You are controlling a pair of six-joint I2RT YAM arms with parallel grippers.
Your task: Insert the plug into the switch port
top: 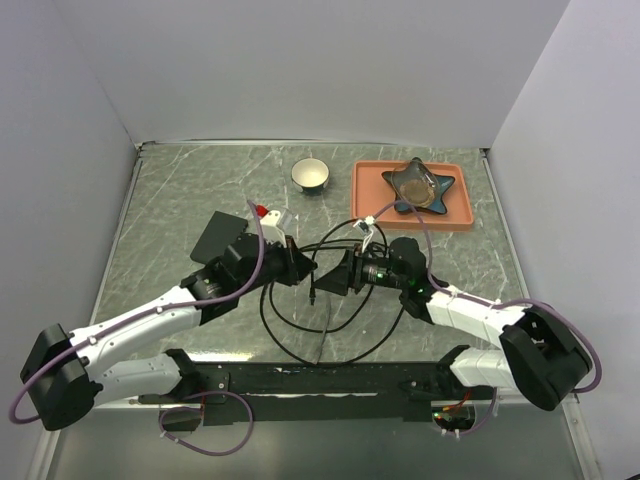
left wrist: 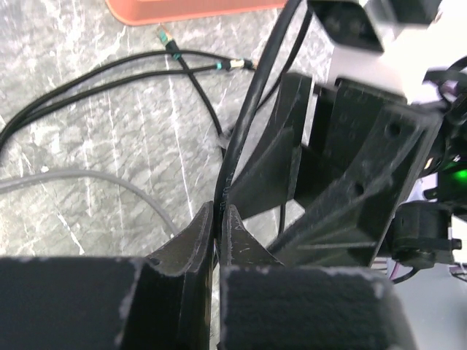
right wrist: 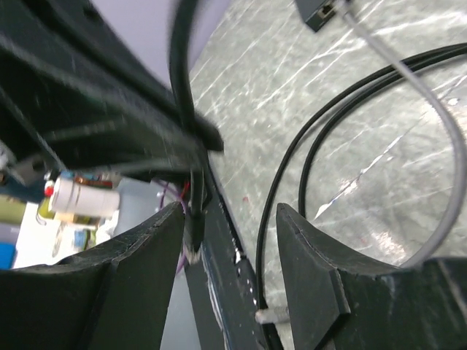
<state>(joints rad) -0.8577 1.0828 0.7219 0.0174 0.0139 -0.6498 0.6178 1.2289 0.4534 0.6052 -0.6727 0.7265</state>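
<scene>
The switch (top: 220, 237) is a flat black box at the table's centre left, behind my left arm. My left gripper (top: 300, 265) (left wrist: 217, 211) is shut on the black cable (left wrist: 241, 131), which rises from between its fingertips. The plug (top: 313, 293) (right wrist: 191, 233) hangs from that cable, black with a clear tip. It hangs between the fingers of my right gripper (top: 325, 280) (right wrist: 230, 211), close to the left finger. That gripper is open and holds nothing. A dark ported box corner (right wrist: 319, 11) with a grey cable leaving it shows at the top edge of the right wrist view.
Black cable loops (top: 300, 335) lie in front of both grippers. Two loose cable ends (left wrist: 166, 36) rest near the salmon tray (top: 365, 205), which holds a dark star-shaped dish (top: 420, 185). A white cup (top: 311, 174) stands at the back. A grey cable (left wrist: 80, 176) crosses the table.
</scene>
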